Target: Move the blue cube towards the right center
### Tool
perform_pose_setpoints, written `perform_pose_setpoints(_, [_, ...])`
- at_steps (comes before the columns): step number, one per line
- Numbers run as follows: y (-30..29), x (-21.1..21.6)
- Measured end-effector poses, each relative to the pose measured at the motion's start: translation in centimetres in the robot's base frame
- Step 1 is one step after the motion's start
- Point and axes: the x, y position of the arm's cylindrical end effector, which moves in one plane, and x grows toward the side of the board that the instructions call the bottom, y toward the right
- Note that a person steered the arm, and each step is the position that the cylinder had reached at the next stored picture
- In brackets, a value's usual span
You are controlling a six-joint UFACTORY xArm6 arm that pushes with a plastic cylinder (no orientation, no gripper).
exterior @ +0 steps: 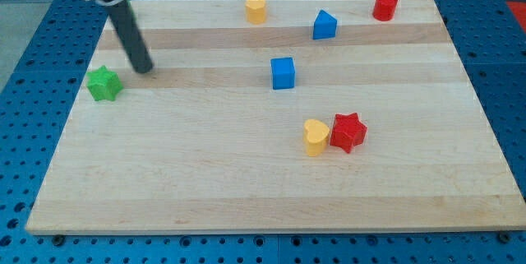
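Observation:
The blue cube (283, 73) sits on the wooden board (205, 182) a little above its middle. My tip (145, 70) rests on the board at the view's upper left, far to the left of the blue cube and just right of a green star block (104, 83). The rod slants up to the view's top left.
A second blue block, wedge-like (325, 25), lies up and right of the cube. A yellow block (256, 8) and a red cylinder (385, 6) sit near the top edge. A yellow heart (316, 136) touches a red star (348, 132) below the cube.

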Motion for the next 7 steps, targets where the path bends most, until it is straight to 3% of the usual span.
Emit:
perform_pose_setpoints(1, [4.6,-0.8])
perform_pose_setpoints(3, [2.5,4.1])
perform_pose_setpoints(7, [21.7,4.4])
